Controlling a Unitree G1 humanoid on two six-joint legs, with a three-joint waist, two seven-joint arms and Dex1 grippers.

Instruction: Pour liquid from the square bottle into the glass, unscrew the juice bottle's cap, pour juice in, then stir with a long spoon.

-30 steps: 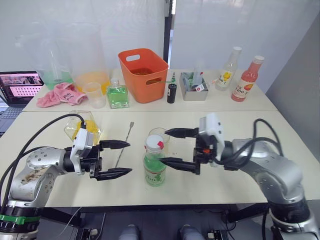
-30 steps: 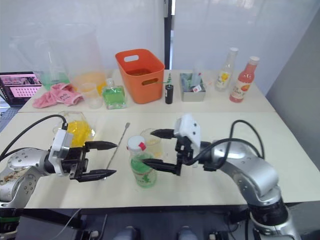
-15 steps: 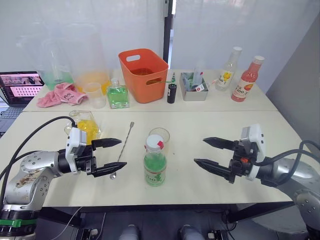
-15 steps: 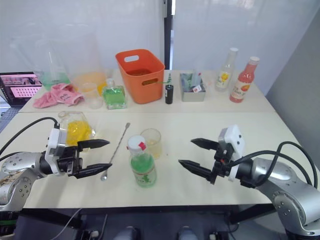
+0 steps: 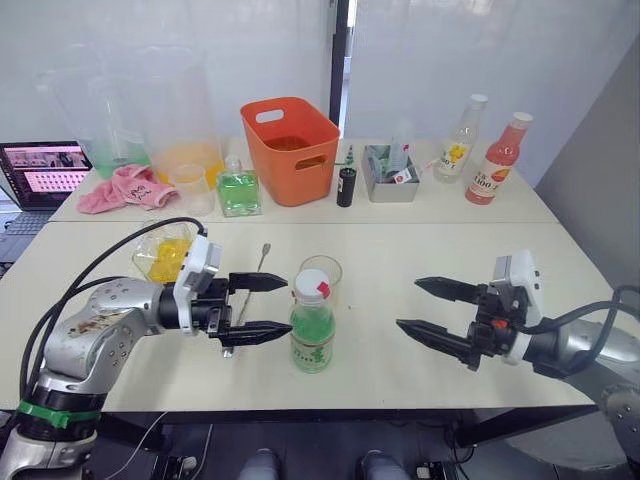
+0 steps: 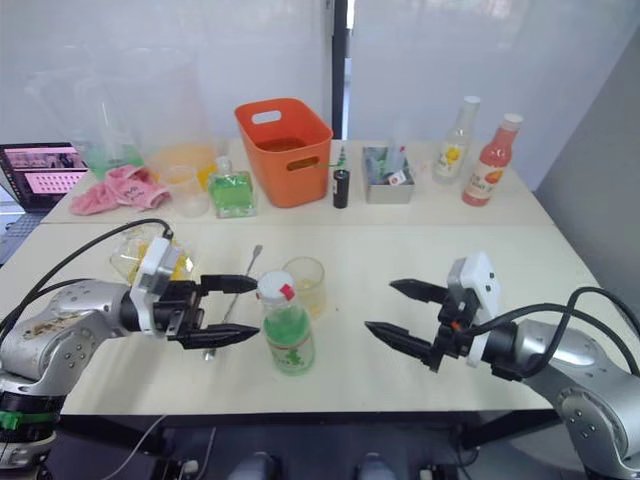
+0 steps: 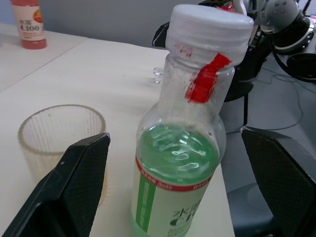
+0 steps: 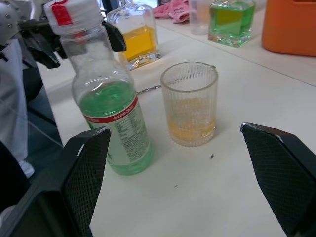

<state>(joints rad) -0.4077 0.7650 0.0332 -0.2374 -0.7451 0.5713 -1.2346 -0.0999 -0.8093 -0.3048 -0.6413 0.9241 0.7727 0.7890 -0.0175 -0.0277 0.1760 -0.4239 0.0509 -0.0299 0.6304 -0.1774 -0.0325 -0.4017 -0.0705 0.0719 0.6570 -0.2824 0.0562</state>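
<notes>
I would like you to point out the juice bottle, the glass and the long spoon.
juice bottle [image 5: 311,338]: left eye view, on its green lower body.
glass [image 8: 190,106]: right wrist view, on its ribbed side wall.
long spoon [image 5: 262,255]: left eye view, on its upper stem.

Readable text is scarce. Pink-red bottle [image 7: 29,22] at the table's far right edge: label reads "C100" under small characters, not legible. In the left eye view the same bottle's label shows "100". Yellow-labelled bottle [image 5: 459,137] beside it: label shows "100" too, rest too small. Juice bottle [image 7: 178,163] near the table's front edge: green-white label carries large dark Chinese characters, first one "水"; the others cut off. Its back label [image 8: 123,129] has fine print, unreadable. Laptop screen [image 5: 42,160] at far left: content illegible.
</notes>
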